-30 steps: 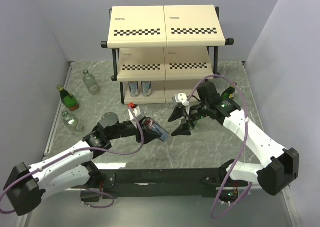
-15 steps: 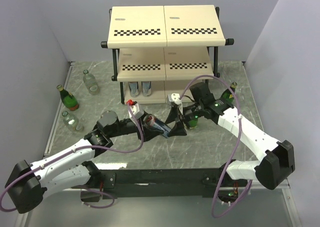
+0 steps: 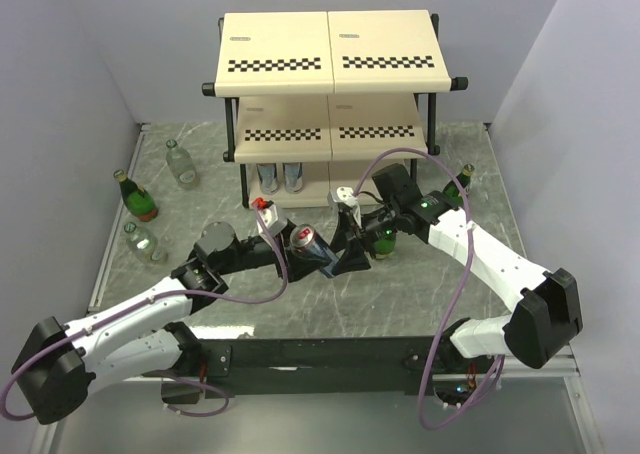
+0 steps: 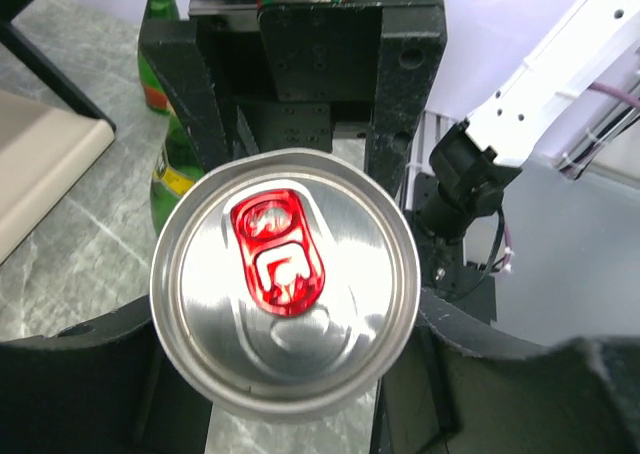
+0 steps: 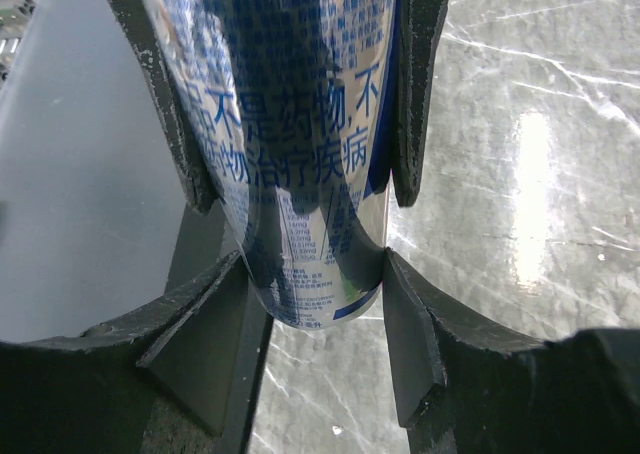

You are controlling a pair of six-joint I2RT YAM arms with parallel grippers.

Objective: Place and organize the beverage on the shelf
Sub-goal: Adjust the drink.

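The left fingers [image 4: 80,374] grip the can [image 4: 285,279] tight between them; the right fingers [image 5: 415,344] squeeze the same can at its other end, above the desk [image 3: 400,284].

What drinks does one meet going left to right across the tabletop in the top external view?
dark green bottle → far clear bottle → can held above the table → green bottle by the right gripper → rightmost green bottle. The near clear bottle is left out, since it overlaps the dark green one.
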